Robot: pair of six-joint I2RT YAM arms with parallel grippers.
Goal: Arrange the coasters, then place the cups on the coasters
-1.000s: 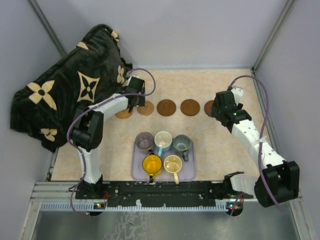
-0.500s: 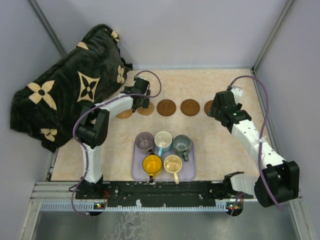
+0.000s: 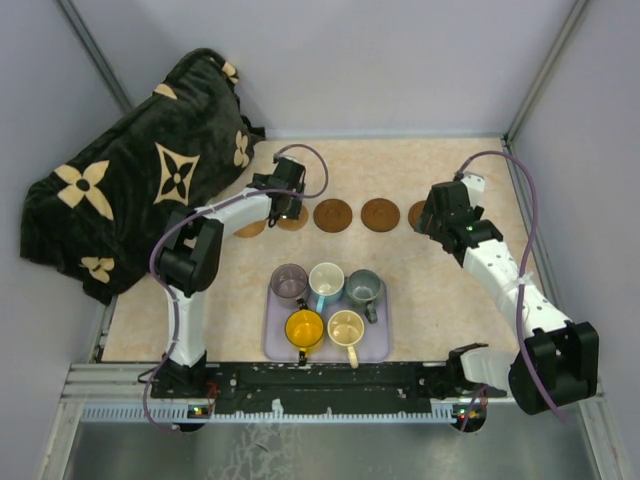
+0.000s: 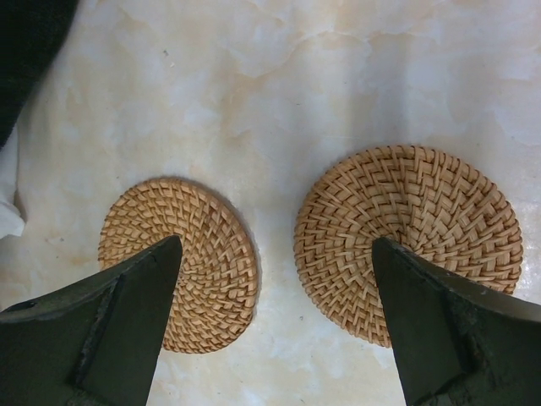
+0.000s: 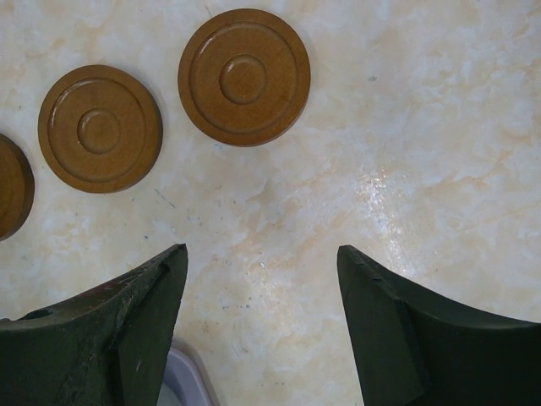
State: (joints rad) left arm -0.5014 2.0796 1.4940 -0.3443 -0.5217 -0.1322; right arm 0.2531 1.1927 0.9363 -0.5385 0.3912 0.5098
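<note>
Five coasters lie in a row across the far side of the table. The two light tan woven ones (image 4: 179, 262) (image 4: 410, 237) are at its left end (image 3: 246, 229) (image 3: 294, 220). My left gripper (image 4: 276, 243) (image 3: 287, 207) hovers open above the gap between them, holding nothing. The dark brown coasters (image 3: 332, 214) (image 3: 380, 214) (image 5: 244, 76) (image 5: 100, 128) continue to the right. My right gripper (image 5: 262, 251) (image 3: 432, 222) is open and empty over bare table and partly hides the last one. The cups, purple (image 3: 289, 283), white (image 3: 326, 280), grey-green (image 3: 362, 287), yellow (image 3: 304, 327) and cream (image 3: 346, 327), stand on the tray.
The lavender tray (image 3: 375, 345) sits near the front middle; its corner (image 5: 182, 382) shows in the right wrist view. A dark blanket with cream flower motifs (image 3: 130, 180) is heaped at the back left, close to the left arm.
My left gripper has moved slightly right along the row, still roughly above the gap between the two tan coasters. The right arm has not moved.
</note>
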